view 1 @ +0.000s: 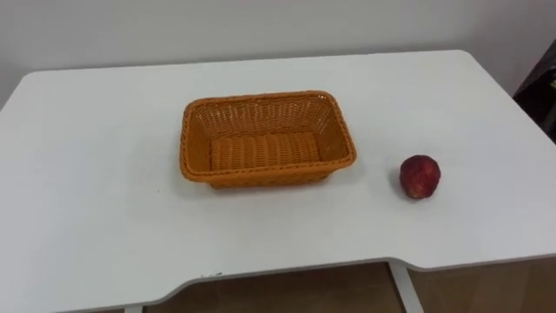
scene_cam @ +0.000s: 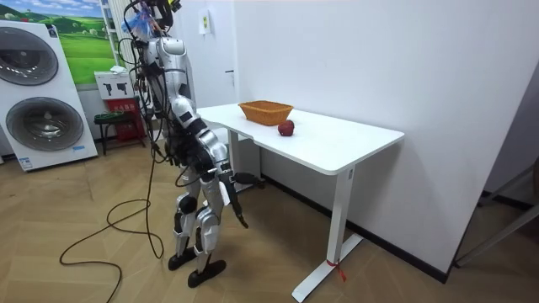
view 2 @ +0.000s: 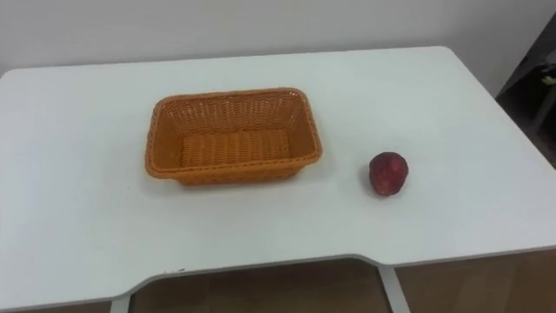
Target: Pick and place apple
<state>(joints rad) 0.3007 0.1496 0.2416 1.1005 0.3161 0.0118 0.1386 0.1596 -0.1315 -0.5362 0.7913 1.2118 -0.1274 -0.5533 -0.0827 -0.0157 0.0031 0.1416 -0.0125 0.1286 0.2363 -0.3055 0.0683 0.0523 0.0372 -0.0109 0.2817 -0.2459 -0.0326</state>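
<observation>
A dark red apple [view 1: 420, 176] lies on the white table [view 1: 104, 226], to the right of the basket and a short gap away from it. The orange wicker basket [view 1: 266, 138] stands empty near the table's middle, its long side towards me. In the room view I stand at the table's long front edge, and the apple [scene_cam: 286, 128] lies beside the basket [scene_cam: 265, 111]. My right hand [scene_cam: 241, 215] hangs low at my side, below the tabletop and well away from the apple.
The table's front edge has a curved cut-out [view 1: 295, 271] with wooden floor below. A dark object [view 1: 540, 87] stands past the table's right edge. Washing machines [scene_cam: 42, 93] and a small stool [scene_cam: 109, 122] stand behind me.
</observation>
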